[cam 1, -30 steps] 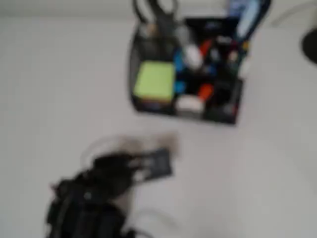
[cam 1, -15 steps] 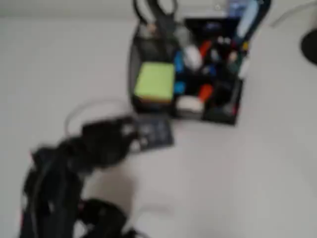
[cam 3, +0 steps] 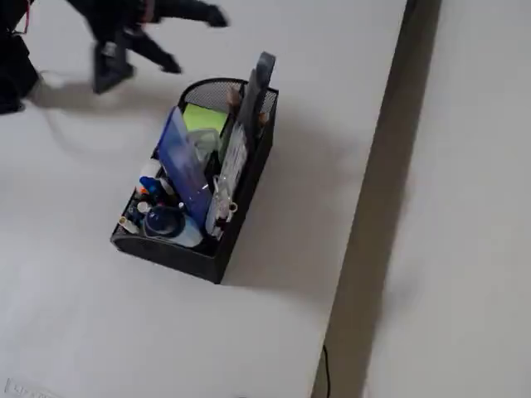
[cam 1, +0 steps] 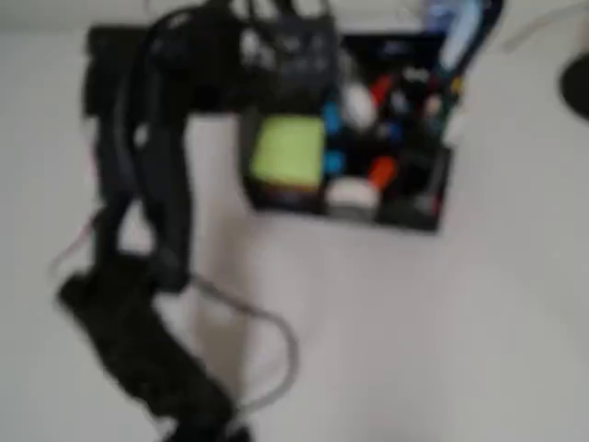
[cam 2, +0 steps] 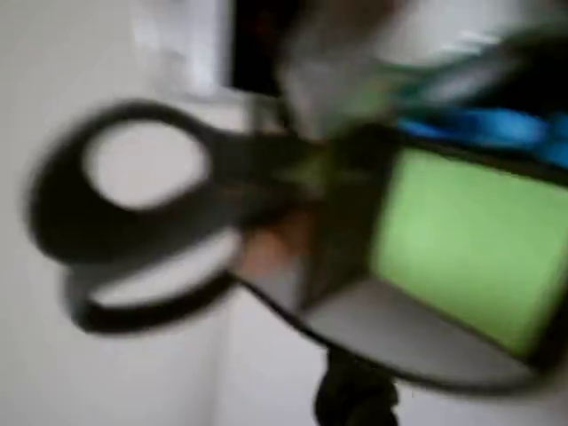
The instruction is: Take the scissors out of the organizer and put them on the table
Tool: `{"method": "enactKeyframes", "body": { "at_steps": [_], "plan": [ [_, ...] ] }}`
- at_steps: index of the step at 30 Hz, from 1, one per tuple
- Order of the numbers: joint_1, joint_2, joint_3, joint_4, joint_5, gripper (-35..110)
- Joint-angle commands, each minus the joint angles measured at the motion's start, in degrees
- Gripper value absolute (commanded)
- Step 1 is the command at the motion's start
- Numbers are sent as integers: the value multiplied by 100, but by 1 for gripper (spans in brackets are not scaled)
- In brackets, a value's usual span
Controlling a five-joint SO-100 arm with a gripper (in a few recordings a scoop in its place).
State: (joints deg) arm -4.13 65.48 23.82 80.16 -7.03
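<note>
The black robot arm point(cam 1: 138, 157) has swung since a second ago, when its jaws hung low over the bare white surface point(cam 1: 442, 322) in front of the black wire-mesh organizer point(cam 1: 405, 207). In the overhead view the jaws point(cam 1: 276, 46) now reach across to the organizer's far left corner, and the arm's body stretches from the lower left of the picture up to that corner. Nothing else in the overhead view has shifted: the organizer and its contents stand where they stood.

The scissors point(cam 2: 133, 213), with dark grey and black oval loop handles, stand upright in that same corner compartment, handles up. In the wrist view the two loops are large and blurred, right in front of the camera and just beside the lime-green sticky-note pad point(cam 2: 466, 240), which lies in the compartment next to them. In the overhead view the handles point(cam 1: 276, 18) are dim and partly covered by the jaws, which are still a short way off from them.

In the fixed view the jaws point(cam 3: 191, 37) show as two dark fingers spread apart, near the rounded mesh corner of the organizer point(cam 3: 191, 249) where the scissors point(cam 3: 253, 91) rise above the rim. The fingers are parted and clasp nothing there. They do not touch the handles.

Blue, red and white pens and markers point(cam 1: 386, 120) fill the compartments farther from the jaws.
</note>
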Motion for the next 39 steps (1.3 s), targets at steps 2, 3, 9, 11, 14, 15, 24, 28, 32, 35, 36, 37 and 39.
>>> {"method": "enactKeyframes", "body": {
  "at_steps": [2,3,9,11,14,15,24,28,32,35,36,37,39],
  "plan": [
    [316,-932,-1942,-694,105,53],
    [369,-1020,-1942,-853,105,51],
    [756,-1468,-1942,-1705,105,47],
    [809,-1600,-1942,-2004,105,47],
    [817,-1688,-1942,-2303,193,45],
    [817,-1705,-1942,-2417,281,43],
    [545,-1731,-1942,-2329,439,40],
    [457,-1705,-1942,-1978,431,40],
    [396,-1635,-1942,-1679,431,40],
    [308,-1538,-1942,-1477,334,40],
    [290,-1494,-1942,-1397,334,40],
    [255,-1450,-1942,-1345,334,40],
    [211,-1397,-1942,-1371,334,40]
  ]
}}
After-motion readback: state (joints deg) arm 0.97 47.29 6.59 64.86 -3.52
